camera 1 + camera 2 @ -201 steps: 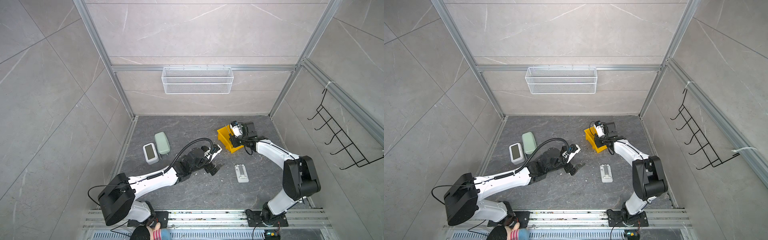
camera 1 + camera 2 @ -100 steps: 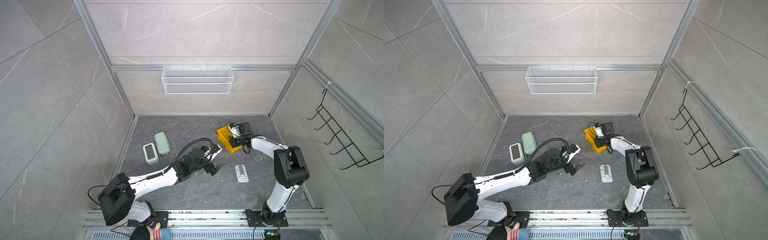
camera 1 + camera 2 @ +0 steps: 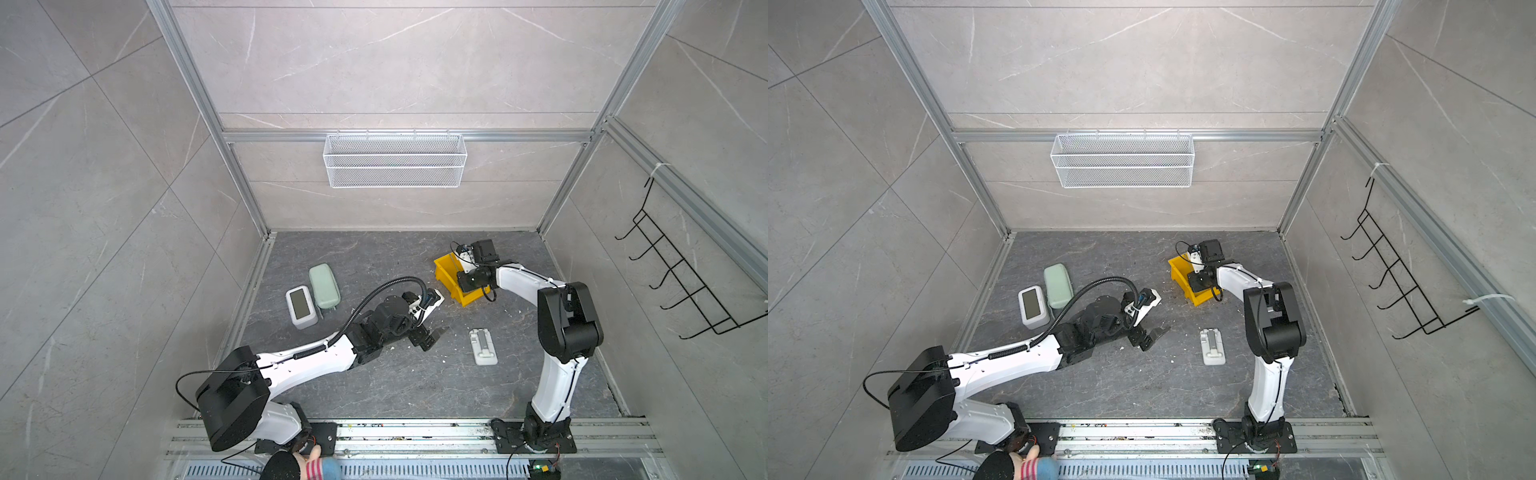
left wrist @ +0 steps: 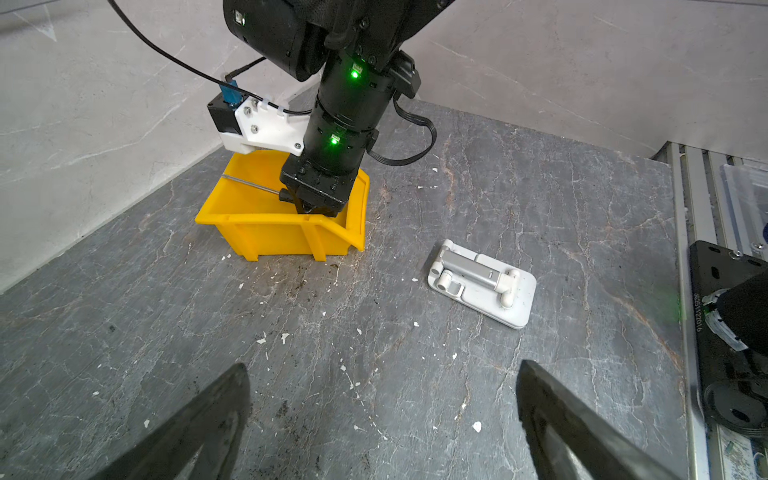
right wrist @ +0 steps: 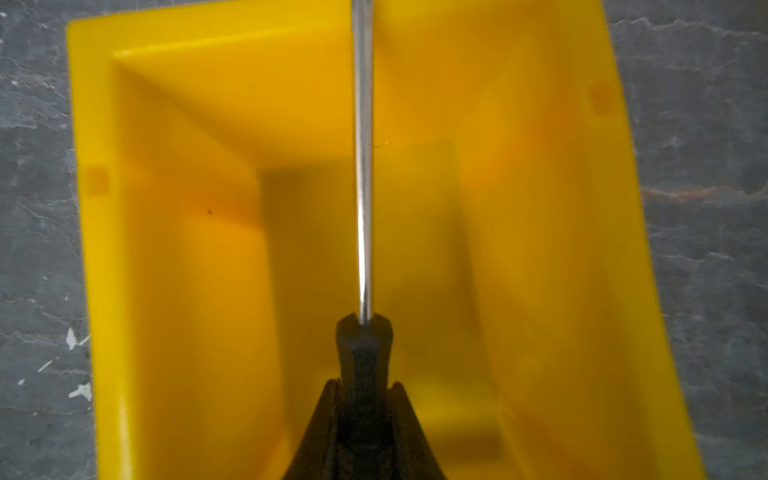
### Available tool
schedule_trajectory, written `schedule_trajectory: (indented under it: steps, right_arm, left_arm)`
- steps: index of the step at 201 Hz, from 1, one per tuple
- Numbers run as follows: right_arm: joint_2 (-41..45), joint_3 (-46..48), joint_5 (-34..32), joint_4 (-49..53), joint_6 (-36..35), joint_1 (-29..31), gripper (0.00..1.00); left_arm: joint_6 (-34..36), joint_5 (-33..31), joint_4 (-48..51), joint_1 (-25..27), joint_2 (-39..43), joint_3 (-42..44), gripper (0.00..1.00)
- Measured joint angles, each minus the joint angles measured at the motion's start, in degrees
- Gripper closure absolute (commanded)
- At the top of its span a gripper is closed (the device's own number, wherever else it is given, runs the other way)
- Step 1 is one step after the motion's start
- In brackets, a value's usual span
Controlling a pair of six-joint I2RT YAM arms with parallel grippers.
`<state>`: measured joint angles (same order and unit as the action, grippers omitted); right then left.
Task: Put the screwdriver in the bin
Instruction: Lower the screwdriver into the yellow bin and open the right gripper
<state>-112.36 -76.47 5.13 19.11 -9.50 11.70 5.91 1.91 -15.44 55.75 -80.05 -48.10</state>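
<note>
- Nearest the front rail, the left gripper (image 3: 432,337) is spread wide open with nothing in it. In the left wrist view its dark fingers (image 4: 208,415) frame only bare stone floor (image 4: 374,332) dotted with white flecks.
- Just to the right of it, a white folded stand (image 3: 483,347) lies flat on the floor, not touching anything.
- Over on the left side there's a white gadget with a screen (image 3: 301,306) with a mint green case (image 3: 324,286) right beside it, both well away from the action.
- Further back on the right is the yellow bin (image 3: 446,270). The right gripper (image 4: 309,206) is dipped down into its open top.
- That gripper is pinching the screwdriver (image 5: 363,232) by its black handle. The thin silver shaft runs roughly level over the inside of the bin toward one rim, so it's held within the bin's opening and isn't resting on the bottom.
- Can't tell if the tip touches the bin wall, since the right wrist view cuts it off.
- At the very back, a wire mesh basket (image 3: 395,160) hangs on the rear wall, and a black hook rack (image 3: 681,282) is on the right wall.
</note>
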Motion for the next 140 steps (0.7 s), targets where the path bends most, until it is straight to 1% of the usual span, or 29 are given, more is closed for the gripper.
schedule_trajectory:
  steps: [31,86,103,127,140]
  right_arm:
    - [-0.1,0.0,0.0,0.9,0.0,-0.3,1.0]
    - [-0.1,0.2,0.0,0.8,0.0,-0.5,0.83]
    - [0.1,0.9,0.0,0.2,0.0,-0.5,0.72]
    - [1.7,2.4,0.0,-0.4,0.0,-0.5,0.54]
    - [3.1,2.9,0.0,-0.9,0.4,-0.5,0.48]
  left_arm:
    - [0.1,-0.2,0.0,0.0,0.0,0.0,0.0]
    - [0.1,-0.3,0.0,0.0,0.0,0.0,0.0]
    - [0.1,-0.3,0.0,0.0,0.1,0.0,0.0]
    - [-0.1,-0.3,0.0,0.0,0.6,0.0,0.0]
    - [-0.2,-0.4,-0.2,0.0,1.0,0.2,0.0]
